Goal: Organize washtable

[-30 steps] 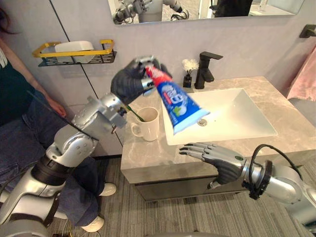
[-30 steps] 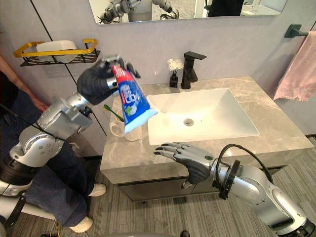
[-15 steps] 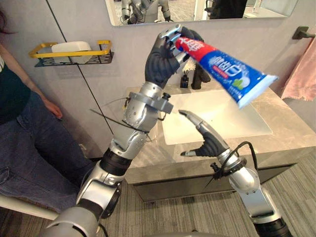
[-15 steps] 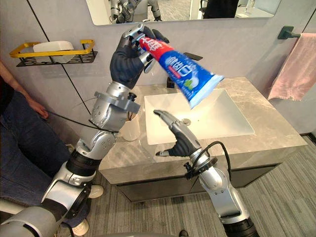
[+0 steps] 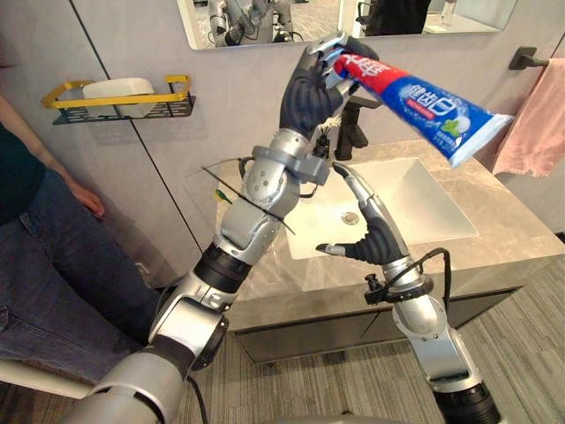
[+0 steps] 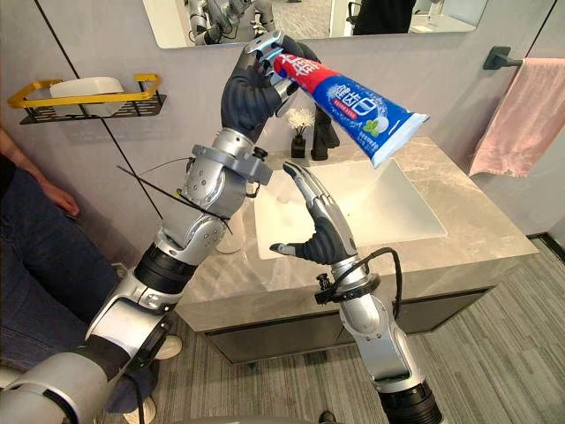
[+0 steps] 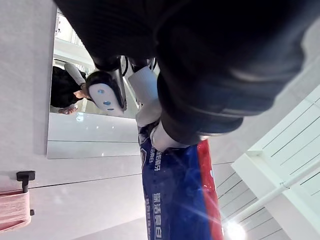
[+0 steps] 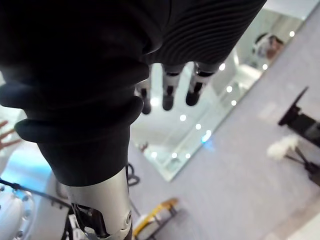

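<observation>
Standing nearest, the right hand [image 5: 374,237] was raised above the bench [image 5: 516,249] front, fingers straight, holding nothing. Beyond it, the left hand [image 5: 311,90] was clenched round the cap end of the toothpaste tube [image 5: 425,106], high over the sink [image 5: 428,212]. Judgement: tube not yet stowed; placement outstanding.

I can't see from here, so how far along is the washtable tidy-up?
Done: nothing I can confirm. In hand: the left hand grips the toothpaste tube, raised before the mirror; the right hand is open below it, near the sink. Left: the tube is not yet put down anywhere.
</observation>
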